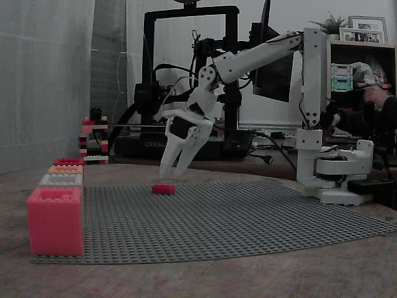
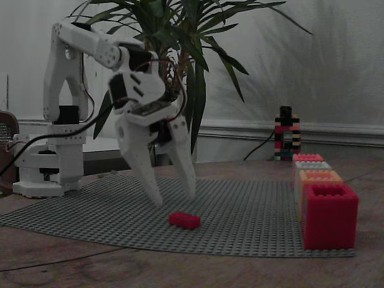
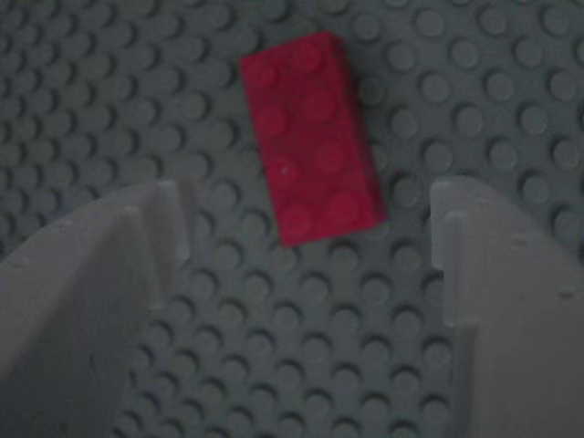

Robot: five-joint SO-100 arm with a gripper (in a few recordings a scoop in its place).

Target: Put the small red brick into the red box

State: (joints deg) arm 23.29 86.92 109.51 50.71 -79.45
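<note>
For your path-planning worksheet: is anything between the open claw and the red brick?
Nothing visible. The claw hangs open just above the brick, which lies alone on the studded mat; only bare studs lie between the fingertips and it.

Small red brick [image 3: 310, 137] – studded plastic, matt; baseplate [image 3: 456, 365] – grey studded plastic; fingers [image 3: 511, 301] – smooth white plastic.
</note>
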